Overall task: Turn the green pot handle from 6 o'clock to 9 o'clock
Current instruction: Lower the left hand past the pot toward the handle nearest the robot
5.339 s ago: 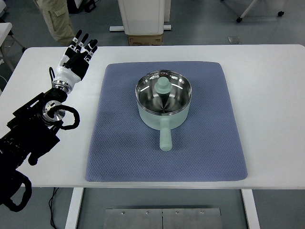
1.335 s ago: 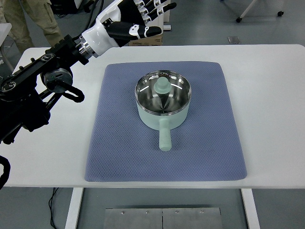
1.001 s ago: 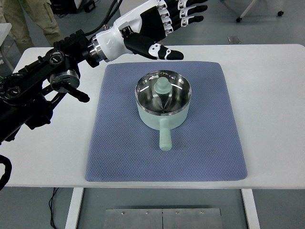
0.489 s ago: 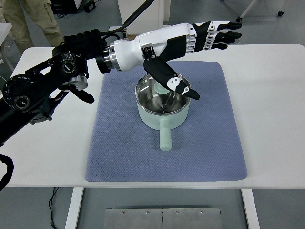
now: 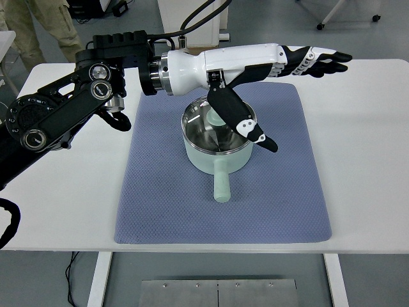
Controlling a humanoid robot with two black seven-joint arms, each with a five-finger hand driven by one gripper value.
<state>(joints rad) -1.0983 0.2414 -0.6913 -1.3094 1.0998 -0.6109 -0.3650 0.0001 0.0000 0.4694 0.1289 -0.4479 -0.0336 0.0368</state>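
Reaching in from the left, the robot's white-and-black left hand (image 5: 271,67) hangs over the pale green metal pot (image 5: 219,135), fingers (image 5: 319,61) spread, thumb angled down past the rim, gripping nothing. The pot sits mid-way on a blue quilted mat (image 5: 166,192), its stubby green handle (image 5: 221,182) pointing toward the robot, at six o'clock. This looks like the approach step; next the hand must lower and sweep the handle leftward.

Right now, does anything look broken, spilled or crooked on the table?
Nothing stands out. The green pot sits upright on the blue mat, its handle pointing toward the near edge. The mat lies flat on the white table. The left hand reaches over the pot, holding nothing.
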